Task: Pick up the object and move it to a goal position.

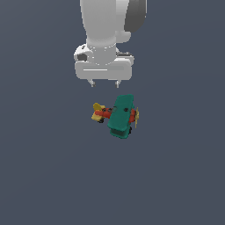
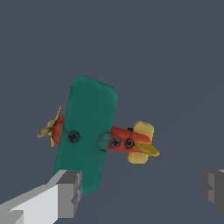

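Observation:
The toy biplane (image 1: 120, 116) rests on the grey floor, with broad teal-green wings, a red body, a yellow tail toward the exterior view's left and a yellow propeller toward the exterior view's right. My gripper (image 1: 105, 84) hangs above and behind it, open and empty, fingertips apart from the plane. In the wrist view the biplane (image 2: 89, 131) lies between and beyond my two grey fingers (image 2: 65, 192), which stand wide apart; one finger overlaps the wing's end in the picture.
A plain dark grey floor (image 1: 44, 176) surrounds the plane. The white arm body (image 1: 105, 30) fills the upper middle of the exterior view.

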